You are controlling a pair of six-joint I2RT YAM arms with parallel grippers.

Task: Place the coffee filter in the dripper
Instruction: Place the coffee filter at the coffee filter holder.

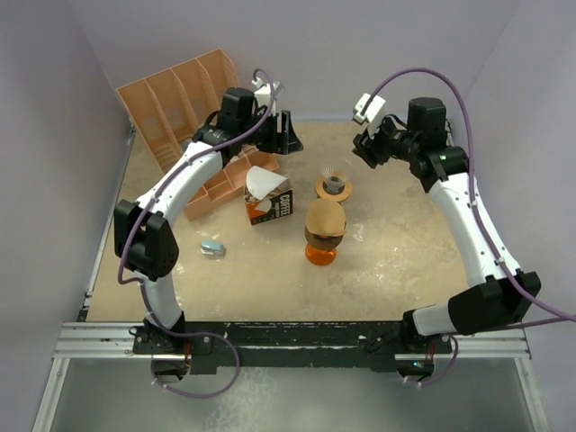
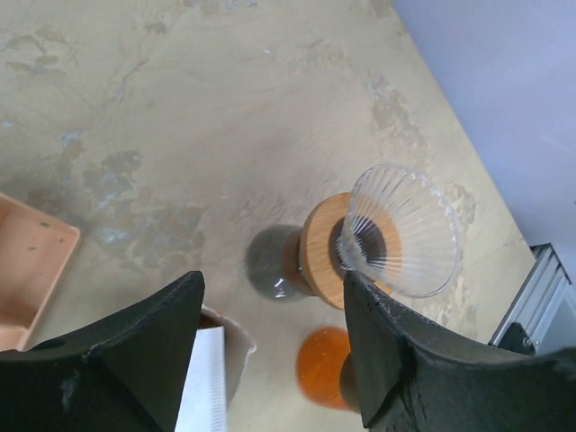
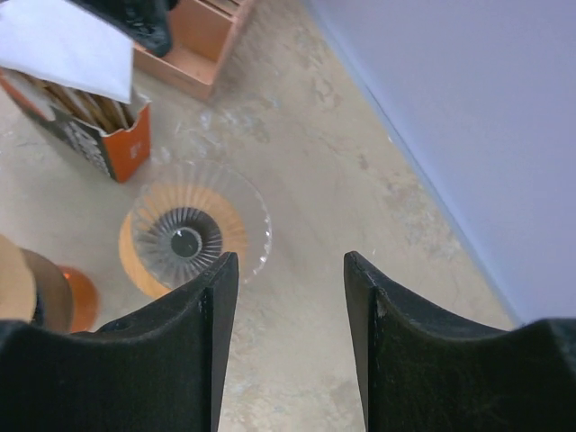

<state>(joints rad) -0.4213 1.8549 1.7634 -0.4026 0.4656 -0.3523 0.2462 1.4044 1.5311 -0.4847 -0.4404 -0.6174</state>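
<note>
- White paper coffee filter (image 1: 264,184) sticks up out of the open orange and black carton (image 1: 274,209), which stands left of the middle of the beige mottled table (image 1: 405,252). No gripper touches it.
- The clear ribbed glass dripper (image 1: 334,184) stands upright on its round wooden base, just to the right of the carton. The filter is not yet in it.
- The left gripper (image 1: 286,139) hangs over the far part of the table, behind the carton. In its wrist view the two black fingers (image 2: 135,351) are spread wide and grip nothing.
- The right gripper (image 1: 363,153) hovers to the right of the dripper. Its jaws are also wide apart and empty.
- An orange glass vessel (image 1: 321,254) with a tan rounded top (image 1: 326,219) stands just in front of the dripper.
- An orange plastic divider tray (image 1: 175,99) fills the far left corner.
- A small grey-blue object (image 1: 211,247) lies near the left arm; I cannot tell what it is.
</note>
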